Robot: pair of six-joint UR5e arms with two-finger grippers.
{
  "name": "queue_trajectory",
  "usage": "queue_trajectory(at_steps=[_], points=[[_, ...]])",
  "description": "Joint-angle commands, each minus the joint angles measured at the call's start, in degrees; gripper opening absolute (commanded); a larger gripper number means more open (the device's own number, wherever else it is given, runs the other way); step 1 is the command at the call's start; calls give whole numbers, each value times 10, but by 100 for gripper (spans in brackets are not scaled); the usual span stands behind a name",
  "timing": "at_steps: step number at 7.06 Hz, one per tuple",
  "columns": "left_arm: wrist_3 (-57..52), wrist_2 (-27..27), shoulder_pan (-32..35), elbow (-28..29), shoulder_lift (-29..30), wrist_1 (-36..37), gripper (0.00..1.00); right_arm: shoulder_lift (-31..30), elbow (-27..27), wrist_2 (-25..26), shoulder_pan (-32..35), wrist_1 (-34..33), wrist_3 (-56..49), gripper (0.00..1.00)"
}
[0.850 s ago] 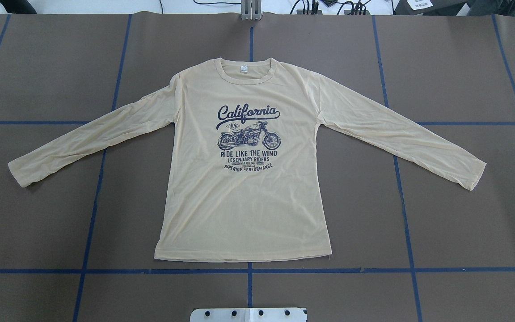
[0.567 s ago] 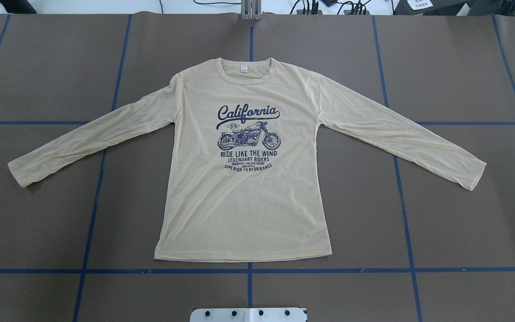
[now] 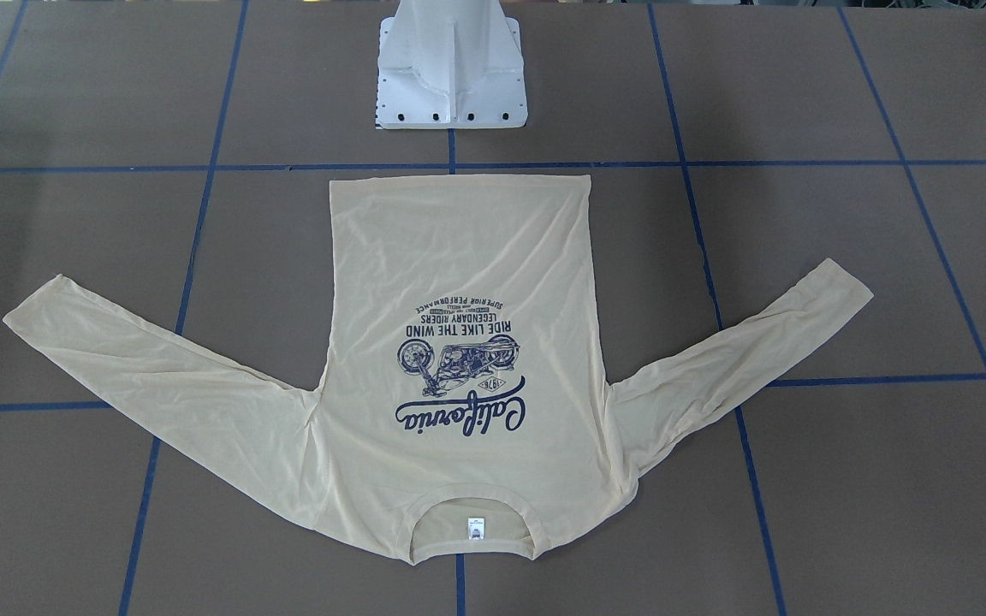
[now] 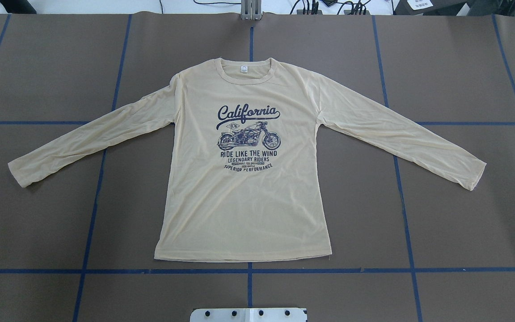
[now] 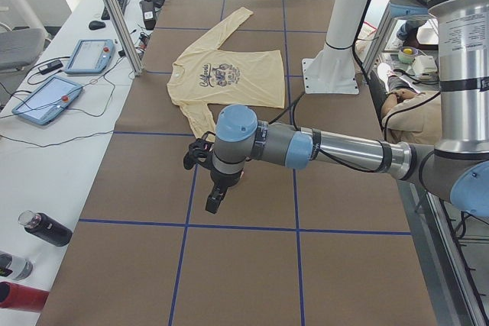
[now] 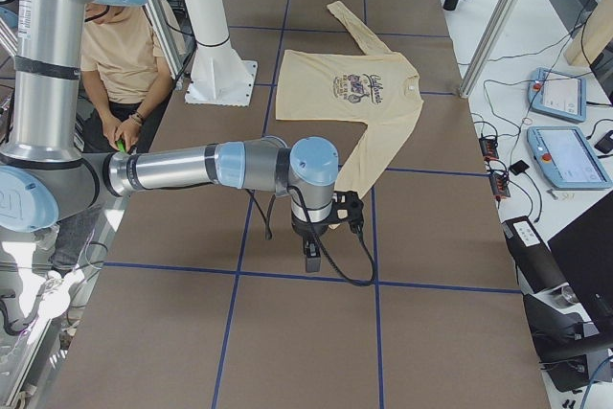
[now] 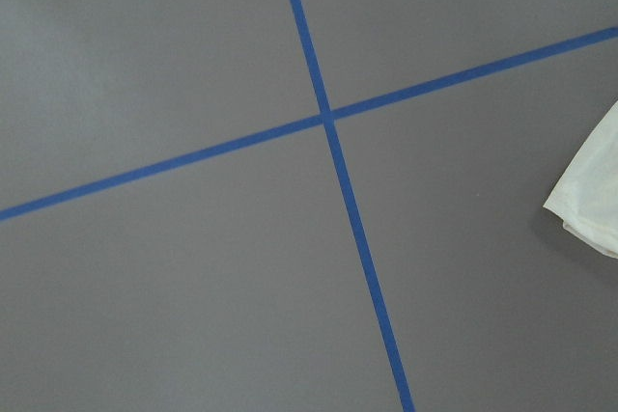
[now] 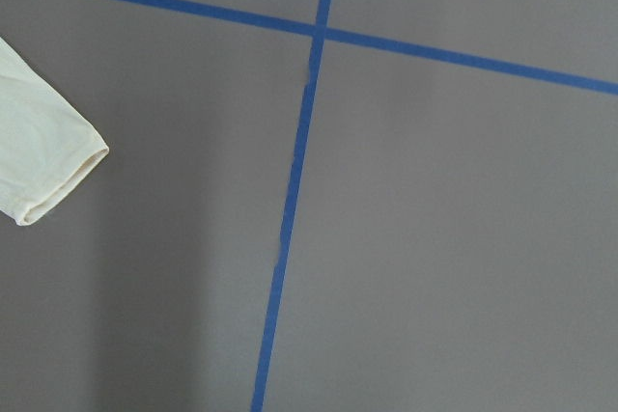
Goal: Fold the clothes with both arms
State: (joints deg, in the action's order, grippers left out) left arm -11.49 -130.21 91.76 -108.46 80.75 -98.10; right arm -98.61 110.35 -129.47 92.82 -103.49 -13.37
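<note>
Shirt count: one T-shirt [image 4: 244, 201], flat and print-up at the middle of the tabletop [image 4: 463, 223], its long axis running collar-far, hem toward the pedestal [image 3: 452, 68], two sleeves spread sideways. Two pincers: left pincer [image 5: 215, 200] and right pincer [image 6: 311, 258] each hang near a cuff; open or closed, I cannot tell.
</note>
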Motion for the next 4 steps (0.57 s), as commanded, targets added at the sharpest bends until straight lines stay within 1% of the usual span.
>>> queue_trajectory(at_steps=[1,2,3,4], points=[[5,0,0,5,24,-86,100,53,1,-3,1,50,1,100],[10,-3,-1,23,75,-95,100,52,-6,-3,1,104,8,100],[22,0,-1,57,125,-133,100,58,-8,-3,0,114,18,100],[91,-6,-1,113,181,-139,100,54,-6,-15,0,149,37,100]])
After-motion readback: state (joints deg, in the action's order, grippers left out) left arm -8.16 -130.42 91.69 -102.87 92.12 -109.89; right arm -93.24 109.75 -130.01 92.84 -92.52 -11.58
